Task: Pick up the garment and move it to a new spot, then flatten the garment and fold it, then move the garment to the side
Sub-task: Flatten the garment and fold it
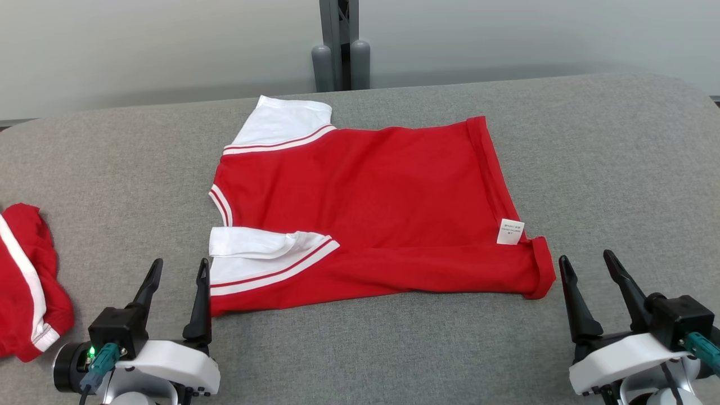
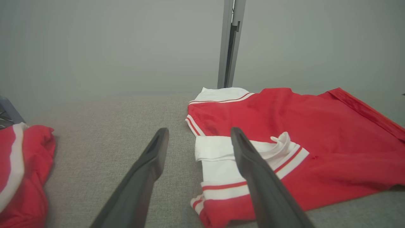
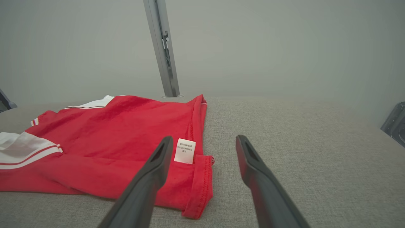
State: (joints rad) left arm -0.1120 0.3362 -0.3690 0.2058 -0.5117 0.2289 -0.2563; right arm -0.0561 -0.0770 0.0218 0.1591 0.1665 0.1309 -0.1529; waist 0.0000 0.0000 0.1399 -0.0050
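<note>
Well, from my head: the red T-shirt lies flat on the grey table, my left pincer and right pincer spread, empty. Left wrist: its near white sleeve is turned in. Right wrist: the care label sits at the hem. Folding seems barely begun to me; moving it aside is not yet done.

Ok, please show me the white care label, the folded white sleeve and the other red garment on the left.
white care label [image 1: 510, 232]: head view, middle of the label.
folded white sleeve [image 1: 250, 242]: head view, on the turned-over white flap.
other red garment [image 1: 16, 298]: head view, red cloth beside its white stripe.
</note>
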